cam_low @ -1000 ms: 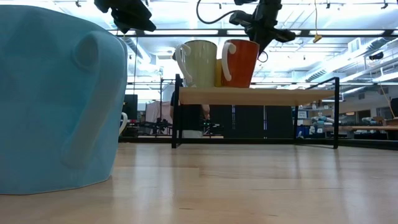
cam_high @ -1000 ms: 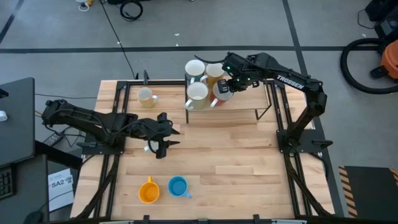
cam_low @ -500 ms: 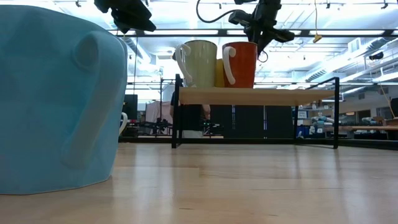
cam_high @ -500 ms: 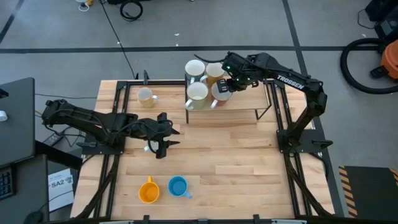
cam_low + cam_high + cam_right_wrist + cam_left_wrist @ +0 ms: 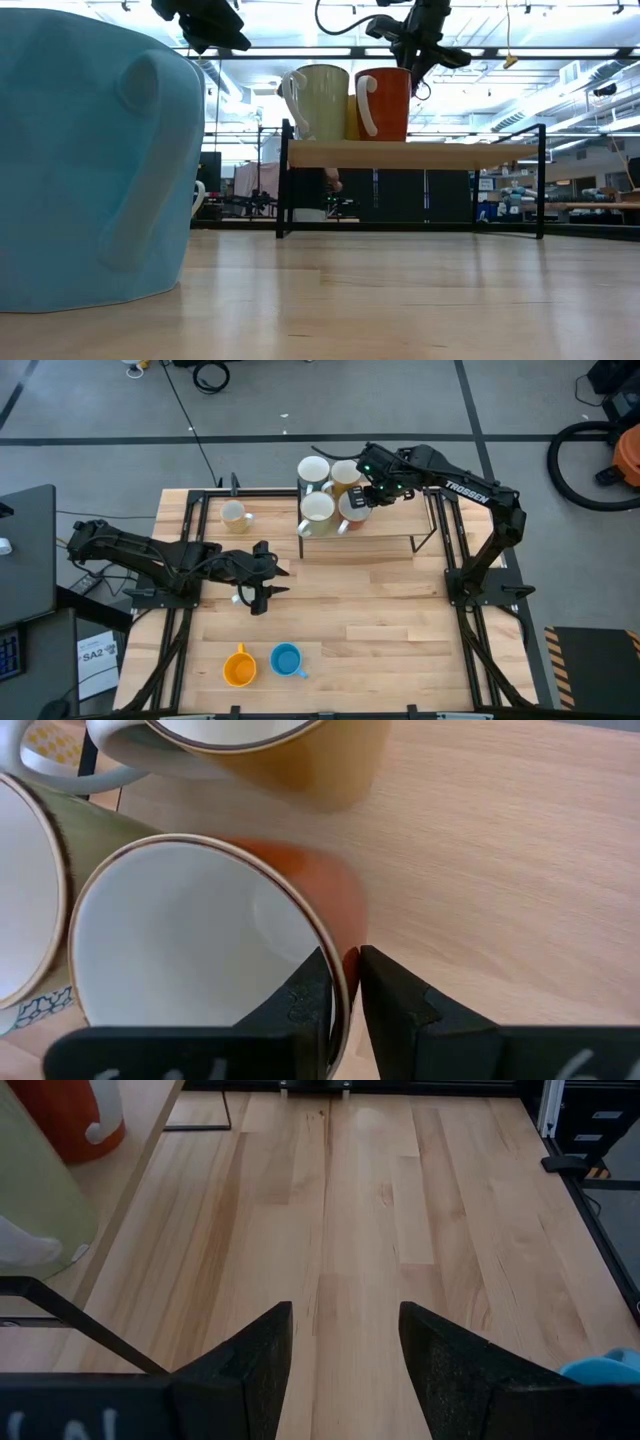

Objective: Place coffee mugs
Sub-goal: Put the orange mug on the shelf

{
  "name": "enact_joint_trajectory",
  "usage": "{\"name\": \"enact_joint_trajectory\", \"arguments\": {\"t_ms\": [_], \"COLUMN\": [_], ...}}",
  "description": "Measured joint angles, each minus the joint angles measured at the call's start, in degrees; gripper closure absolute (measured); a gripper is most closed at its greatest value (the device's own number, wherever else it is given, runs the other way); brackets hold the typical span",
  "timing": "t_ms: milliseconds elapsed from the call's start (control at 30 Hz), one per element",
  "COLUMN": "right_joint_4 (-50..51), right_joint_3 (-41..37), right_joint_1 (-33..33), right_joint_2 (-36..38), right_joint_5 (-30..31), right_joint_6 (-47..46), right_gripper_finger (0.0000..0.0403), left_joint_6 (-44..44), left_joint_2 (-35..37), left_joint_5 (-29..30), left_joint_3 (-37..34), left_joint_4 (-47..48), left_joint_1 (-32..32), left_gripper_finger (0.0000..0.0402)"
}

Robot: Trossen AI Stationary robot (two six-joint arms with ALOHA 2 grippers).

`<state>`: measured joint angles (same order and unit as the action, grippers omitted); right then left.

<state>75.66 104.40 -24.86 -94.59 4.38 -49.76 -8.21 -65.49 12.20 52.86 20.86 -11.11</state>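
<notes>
A small shelf (image 5: 400, 532) stands at the table's far middle and carries several mugs. They are a white one (image 5: 313, 470), a yellow one (image 5: 346, 478), a pale green one (image 5: 317, 508) and a reddish-brown mug (image 5: 354, 510). My right gripper (image 5: 364, 499) is above the shelf, shut on the reddish-brown mug (image 5: 386, 103). My left gripper (image 5: 262, 576) hovers open over the table's left middle, its fingers (image 5: 345, 1350) above bare wood. A cream mug (image 5: 235, 515) stands on the table left of the shelf. An orange mug (image 5: 238, 666) and a blue mug (image 5: 287, 660) stand near the near edge. My right gripper (image 5: 350, 990) pinches the reddish-brown mug's rim (image 5: 345, 963) on the side away from the pale green mug. One finger (image 5: 308, 1000) is inside the mug and one (image 5: 398, 1005) outside, coming from above. The mug stands upright with its base on the shelf (image 5: 400, 153).
The pale green mug (image 5: 30, 900) and the yellow mug (image 5: 290, 755) stand close against the held mug. The shelf's right half (image 5: 395, 520) is bare wood. The blue mug (image 5: 90, 160) looms close in the low view. Black frame rails run along the table's left and right sides.
The reddish-brown mug has shifted slightly toward the table's left, closer to the pale green mug, and now stands straight on the shelf. My right gripper has stayed on its rim.
</notes>
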Motion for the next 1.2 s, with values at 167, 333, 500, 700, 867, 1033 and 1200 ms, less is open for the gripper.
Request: {"name": "enact_joint_trajectory", "arguments": {"t_ms": [167,333,500,700,867,1033,1200], "right_joint_4": [-0.02,-0.11,-0.54,-0.38,-0.54,-1.64,-1.60], "right_joint_3": [0.00,0.00,0.00,0.00,0.00,0.00,0.00], "right_joint_1": [0.00,-0.02,-0.11,-0.15,-0.43,-0.57,-0.59], "right_joint_2": [0.00,0.00,0.08,0.15,0.15,0.15,0.15], "right_joint_5": [0.00,0.00,0.00,0.02,0.28,0.44,0.20], "right_joint_6": [0.02,0.02,0.00,0.00,0.00,0.00,0.00], "right_gripper_finger": [0.0343,0.0342,0.0331,0.0306,0.0291,0.0289,0.0289], "left_joint_6": [0.00,0.00,0.00,0.00,0.00,0.00,0.00], "left_joint_2": [0.00,0.00,0.00,0.00,0.00,0.00,0.00], "left_joint_5": [-0.02,0.00,-0.02,-0.01,0.00,-0.02,0.01], "left_joint_3": [0.00,0.00,0.00,0.00,0.00,0.00,0.00], "left_joint_4": [0.00,-0.01,0.00,-0.01,0.00,0.00,0.00], "left_joint_1": [0.02,0.01,0.02,0.02,0.02,0.02,0.02], "left_gripper_finger": [0.0210,0.0210,0.0210,0.0210,0.0210,0.0210,0.0210]}}
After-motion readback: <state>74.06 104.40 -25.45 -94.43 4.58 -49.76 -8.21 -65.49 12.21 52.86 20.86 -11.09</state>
